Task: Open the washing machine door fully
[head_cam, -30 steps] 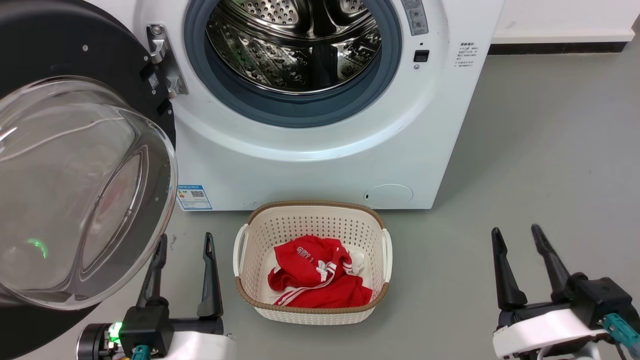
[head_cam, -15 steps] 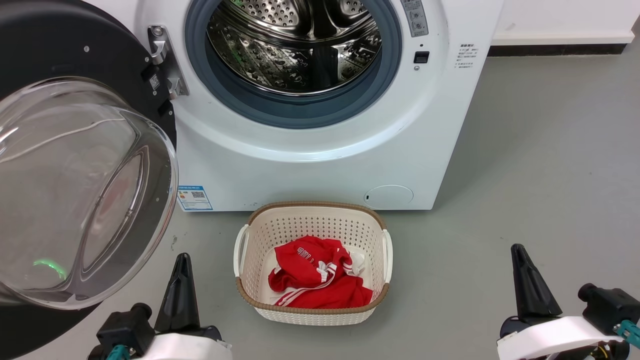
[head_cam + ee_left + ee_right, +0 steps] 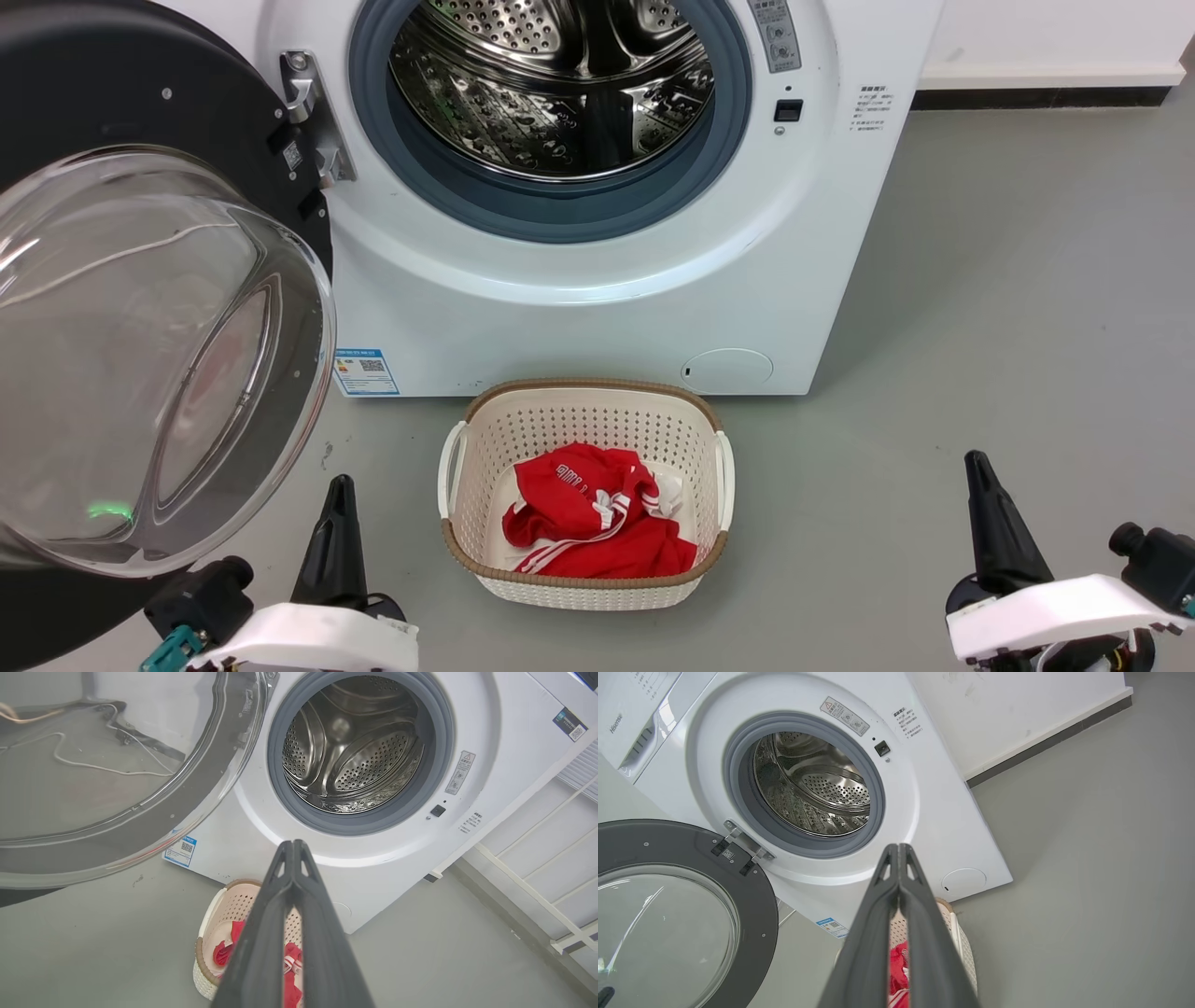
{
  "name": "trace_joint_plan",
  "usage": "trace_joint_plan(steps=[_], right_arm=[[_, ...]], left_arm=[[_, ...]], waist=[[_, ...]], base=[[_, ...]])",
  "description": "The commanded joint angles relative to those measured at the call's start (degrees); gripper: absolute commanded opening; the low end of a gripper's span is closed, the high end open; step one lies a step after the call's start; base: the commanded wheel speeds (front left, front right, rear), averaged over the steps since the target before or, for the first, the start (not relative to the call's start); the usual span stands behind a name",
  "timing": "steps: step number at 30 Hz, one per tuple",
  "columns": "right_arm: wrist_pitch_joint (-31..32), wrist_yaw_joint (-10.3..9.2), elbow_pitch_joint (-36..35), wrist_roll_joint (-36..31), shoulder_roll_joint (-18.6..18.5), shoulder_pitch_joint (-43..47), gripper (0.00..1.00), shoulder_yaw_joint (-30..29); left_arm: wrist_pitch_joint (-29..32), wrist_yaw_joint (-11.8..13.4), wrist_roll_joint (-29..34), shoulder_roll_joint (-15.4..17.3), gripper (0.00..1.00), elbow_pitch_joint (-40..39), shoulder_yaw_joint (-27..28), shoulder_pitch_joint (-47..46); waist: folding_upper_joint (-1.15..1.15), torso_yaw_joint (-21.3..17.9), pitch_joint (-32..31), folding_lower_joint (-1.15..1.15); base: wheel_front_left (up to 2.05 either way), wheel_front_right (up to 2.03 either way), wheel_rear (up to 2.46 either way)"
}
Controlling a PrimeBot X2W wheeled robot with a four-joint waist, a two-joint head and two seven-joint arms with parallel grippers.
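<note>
At 9 o'clock we see the washing machine door point(image 3: 140, 327), a round glossy black disc standing wide open on its hinge, its clear glass bowl bulging toward us. At 7 o'clock our left pincer point(image 3: 342, 485) is pressed together and empty. The white washing machine point(image 3: 607, 308) bares its perforated steel drum point(image 3: 551, 84) at 12 o'clock. Below it, a cream perforated basket point(image 3: 588, 385) holds a red garment point(image 3: 588, 513). At 4 o'clock our right pincer point(image 3: 977, 459) is also pressed together.
</note>
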Motion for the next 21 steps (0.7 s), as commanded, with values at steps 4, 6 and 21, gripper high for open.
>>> trace_joint_plan(steps=[4, 6, 21], right_arm=[[0.94, 0.0, -0.14, 5.27, -0.64, -2.09, 0.0, -0.27], [1.29, 0.0, 0.04, 7.03, -0.7, -2.26, 0.0, -0.33], [3.59, 0.0, 1.19, 18.29, -0.97, -3.35, 0.0, -0.88]], left_arm=[[0.96, -0.99, -5.46, 0.48, 0.0, 0.39, 0.52, -2.2], [1.33, -1.24, -7.31, 0.55, 0.0, 0.78, 0.64, -2.46], [3.8, -2.92, -19.24, 0.89, 0.0, 2.76, 1.55, -3.93]], waist=[[0.0, 0.05, -0.1, 0.0], [0.0, 0.08, -0.14, 0.0], [0.0, 0.24, -0.44, 0.0]], base=[[0.0, 0.0, 0.0], [0.0, 0.0, 0.0], [0.0, 0.0, 0.0]])
